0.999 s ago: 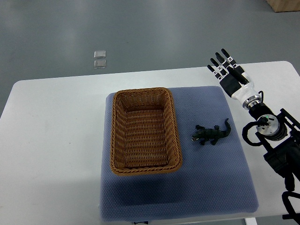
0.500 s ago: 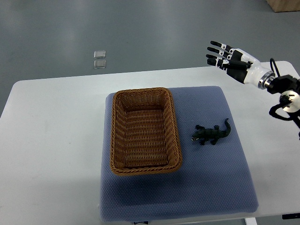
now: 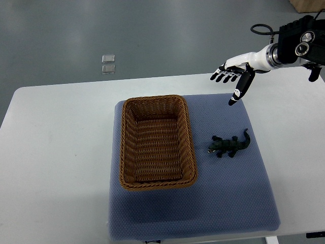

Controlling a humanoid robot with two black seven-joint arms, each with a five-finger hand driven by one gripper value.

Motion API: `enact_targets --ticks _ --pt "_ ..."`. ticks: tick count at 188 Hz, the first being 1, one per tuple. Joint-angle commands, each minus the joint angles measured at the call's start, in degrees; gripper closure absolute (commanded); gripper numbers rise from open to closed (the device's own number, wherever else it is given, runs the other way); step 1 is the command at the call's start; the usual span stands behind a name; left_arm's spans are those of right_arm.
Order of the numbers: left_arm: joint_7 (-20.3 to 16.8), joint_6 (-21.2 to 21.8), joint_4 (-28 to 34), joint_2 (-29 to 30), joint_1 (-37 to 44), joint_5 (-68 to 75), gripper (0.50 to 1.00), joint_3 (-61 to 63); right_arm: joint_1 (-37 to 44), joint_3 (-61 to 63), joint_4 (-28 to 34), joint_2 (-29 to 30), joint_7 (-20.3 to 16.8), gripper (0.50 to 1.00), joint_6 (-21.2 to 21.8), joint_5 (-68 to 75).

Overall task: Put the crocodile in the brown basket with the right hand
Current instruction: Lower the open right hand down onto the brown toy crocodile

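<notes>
Crocodile (image 3: 229, 146) beside basket (image 3: 157, 142), mat (image 3: 218, 203) beneath

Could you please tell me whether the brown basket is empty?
Empty: only bare weave shows inside the brown basket; the crocodile lies beside it on the blue mat.
</notes>
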Motion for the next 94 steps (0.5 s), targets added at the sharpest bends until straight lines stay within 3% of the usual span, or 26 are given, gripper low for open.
enact_targets --ticks 1,54,94 --pt "0.0 0.0 -0.09 0.0 0.0 -0.02 0.5 0.0 4.97 -5.36 3.82 0.59 -0.7 0.572 0.13 -0.05" --pt "0.09 0.0 -0.09 0.0 -0.09 -0.02 0.5 -0.09 4.27 -6.86 7.78 2.35 -0.88 0.572 -1.19 0.22" --pt "0.09 0.0 0.0 0.0 -0.09 -0.02 0.5 -0.09 -0.12 -6.77 9.98 0.94 -0.88 0.572 -5.41 -0.13"
